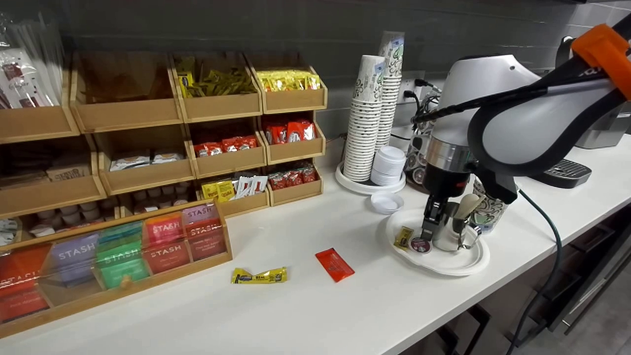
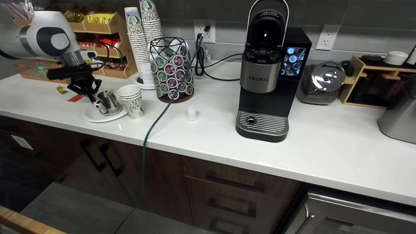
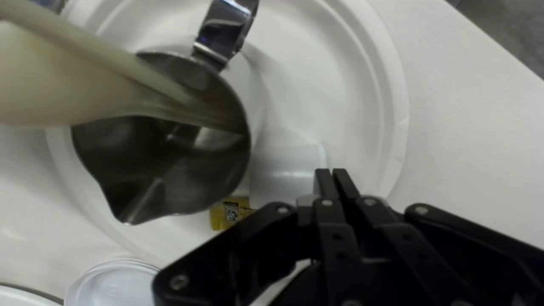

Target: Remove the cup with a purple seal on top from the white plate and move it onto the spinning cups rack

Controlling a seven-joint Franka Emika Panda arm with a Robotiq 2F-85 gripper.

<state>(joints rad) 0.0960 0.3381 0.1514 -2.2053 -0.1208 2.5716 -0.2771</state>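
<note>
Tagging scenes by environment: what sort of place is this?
Probably an office break room or similar shared coffee station: it has a Keurig machine, a wire pod rack and tall stacks of patterned paper cups.

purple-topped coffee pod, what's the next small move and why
Probably a slight test lift, straight up. In the wrist view the gripper looks nearly closed at the rim of the purple-topped coffee pod, but a grip isn't certain. The steel milk pitcher stands close beside on the white plate, so sideways motion seems riskier.
</note>
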